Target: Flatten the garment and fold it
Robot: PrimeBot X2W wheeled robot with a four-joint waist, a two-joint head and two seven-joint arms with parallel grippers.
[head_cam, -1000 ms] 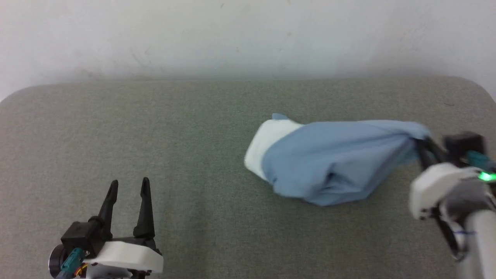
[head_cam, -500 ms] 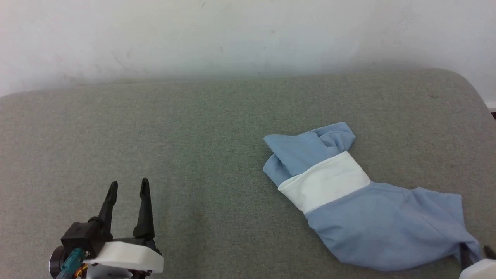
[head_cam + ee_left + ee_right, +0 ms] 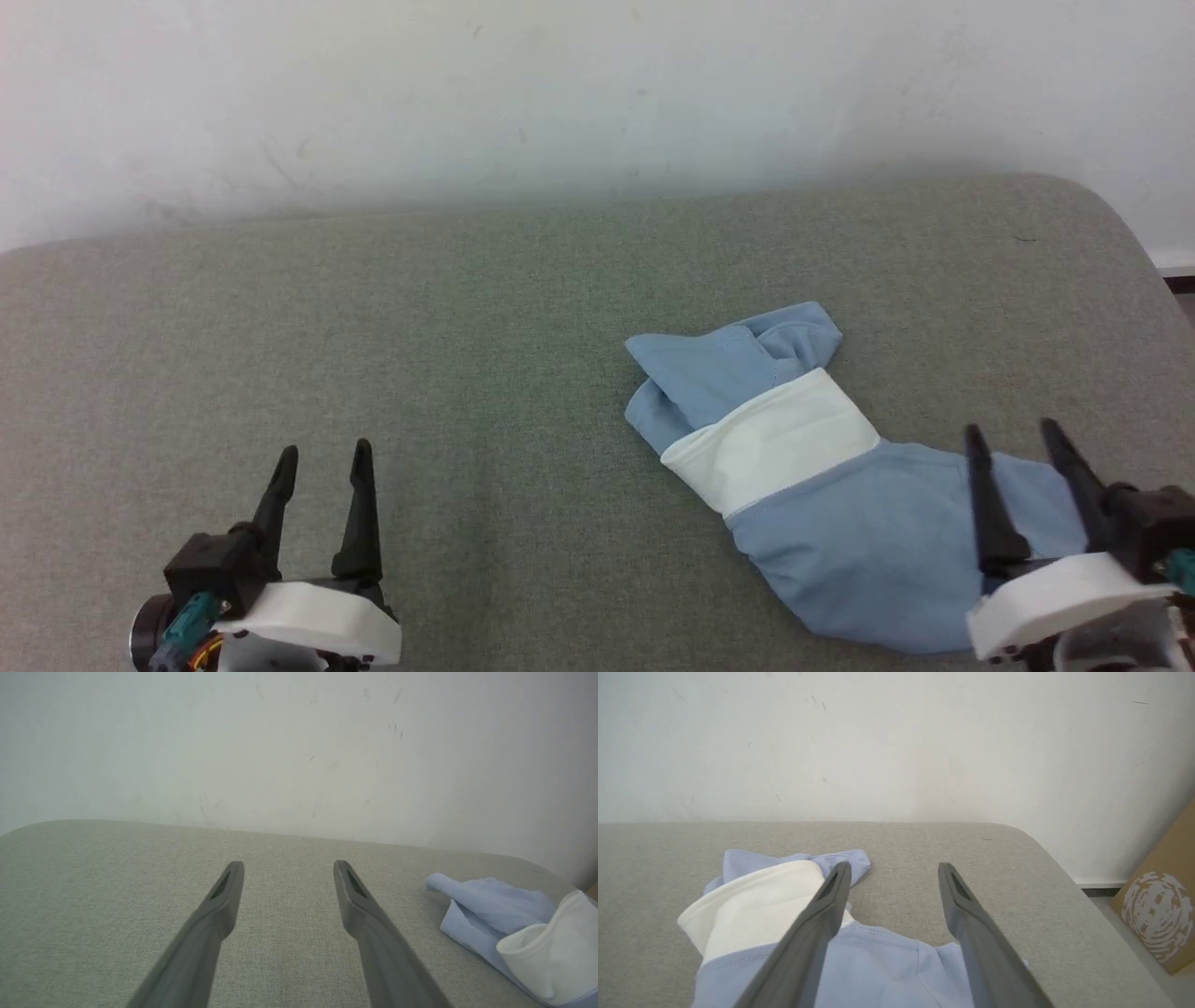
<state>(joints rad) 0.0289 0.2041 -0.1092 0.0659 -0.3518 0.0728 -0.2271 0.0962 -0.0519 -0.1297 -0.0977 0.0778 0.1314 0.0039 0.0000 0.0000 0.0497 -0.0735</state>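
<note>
From the head, I see the garment bunched right of centre on the grey pad. My right gripper is spread over its near end, and my left gripper is spread, well apart from it. Left wrist: garment at the right edge. Right wrist: a cardboard box beside the pad, contents hidden.

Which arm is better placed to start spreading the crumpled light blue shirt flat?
Right. The right pincer hangs open over the near end of the light blue shirt; the left pincer, also open, is far aside over bare grey fabric.
</note>
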